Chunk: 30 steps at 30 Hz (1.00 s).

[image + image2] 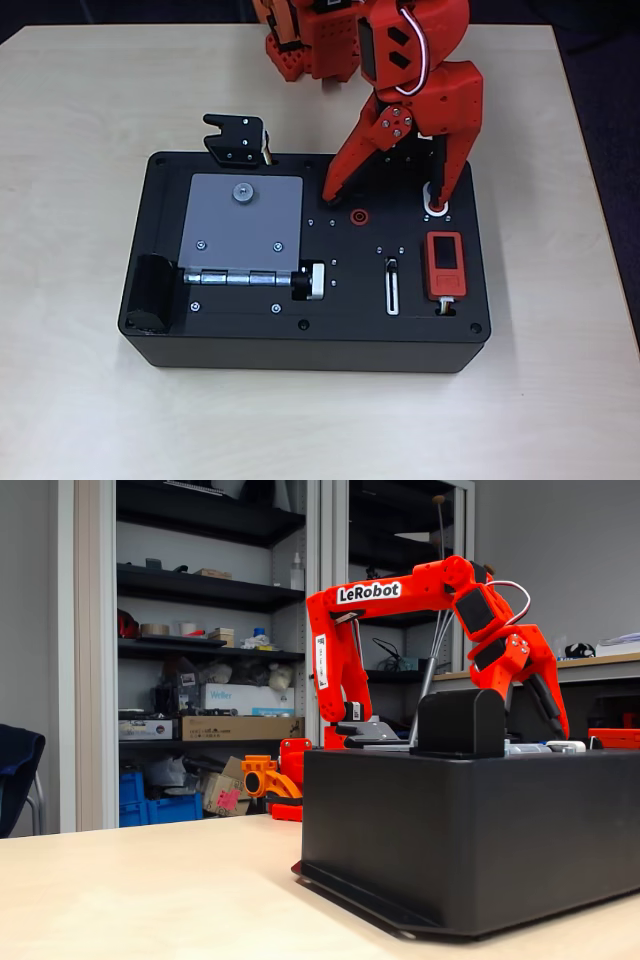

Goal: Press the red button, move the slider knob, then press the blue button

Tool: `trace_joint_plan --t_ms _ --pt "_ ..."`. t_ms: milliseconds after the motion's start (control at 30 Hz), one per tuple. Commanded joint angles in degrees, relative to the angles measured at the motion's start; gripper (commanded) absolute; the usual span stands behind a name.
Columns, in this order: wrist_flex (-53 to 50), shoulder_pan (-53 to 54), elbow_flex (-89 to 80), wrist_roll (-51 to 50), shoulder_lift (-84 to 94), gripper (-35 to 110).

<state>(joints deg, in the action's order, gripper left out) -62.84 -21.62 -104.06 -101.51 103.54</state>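
In the overhead view, the gripper (385, 195) stands over the box's upper right; the slider knob (392, 265) below lies uncovered.

Pale wood surface (90, 120), dark floor past its edges. Behind — open shelving (210, 590) with dark shelves holding cardboard boxes (240, 727), blue crates (160, 805) below. Dark chair (18, 770) at left. Even indoor light.

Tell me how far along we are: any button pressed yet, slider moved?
Nothing looks finished. In hand: the open tool is down on the black box, one finger tip on the white oval, apparently at the red button; the arm hides the blue button. Left: the slider knob sits at its slot's far end, then the blue press.
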Motion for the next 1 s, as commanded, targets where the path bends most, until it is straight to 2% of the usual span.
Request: trace_joint_plan --t_ms 0,300,600,767,833,967 --pt "0.1 -1.2 -0.8 -0.9 0.1 50" --pt "0.4 -1.0 0.2 0.4 -0.4 50" --pt "-4.4 1.1 16.7 7.1 -4.6 48" --pt "-3.3 1.5 22.1 9.4 -7.8 48" --pt "-2.0 1.5 22.2 9.0 -8.5 82" --pt "-0.8 1.4 21.9 8.7 -9.4 77"
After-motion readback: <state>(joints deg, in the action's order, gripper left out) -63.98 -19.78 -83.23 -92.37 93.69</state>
